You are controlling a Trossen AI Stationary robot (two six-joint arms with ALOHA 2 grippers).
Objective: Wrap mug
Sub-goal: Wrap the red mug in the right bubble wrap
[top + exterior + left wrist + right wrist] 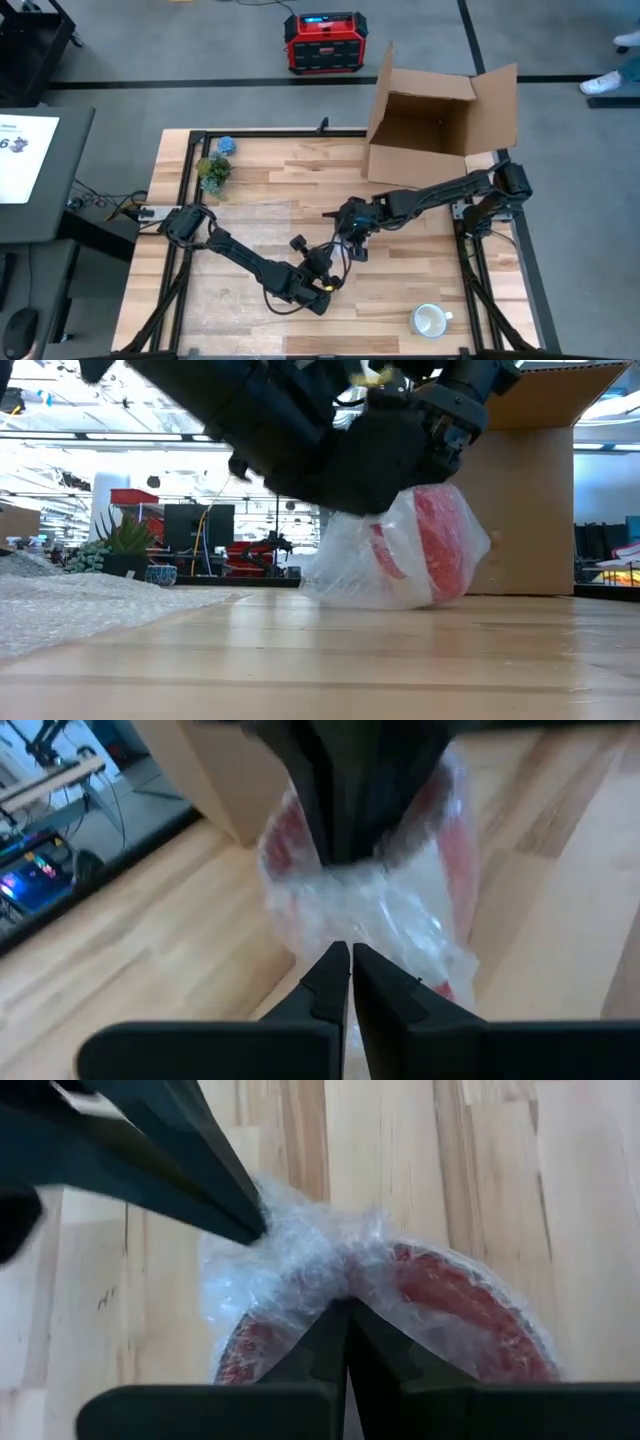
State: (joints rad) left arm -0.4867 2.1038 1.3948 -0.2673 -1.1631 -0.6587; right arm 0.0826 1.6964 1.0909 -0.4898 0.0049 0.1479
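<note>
Looks mostly done: the red mug (430,545) is sitting mid-table, already bundled in bubble wrap (300,1250), with the left end effector (350,965) and right end effector (345,1315) both pinching the wrap, probably tucking loose ends now.

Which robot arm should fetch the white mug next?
Probably the right. Both grippers pinch the wrap on the red mug, but the white mug sits on the right arm's side of the table.
</note>
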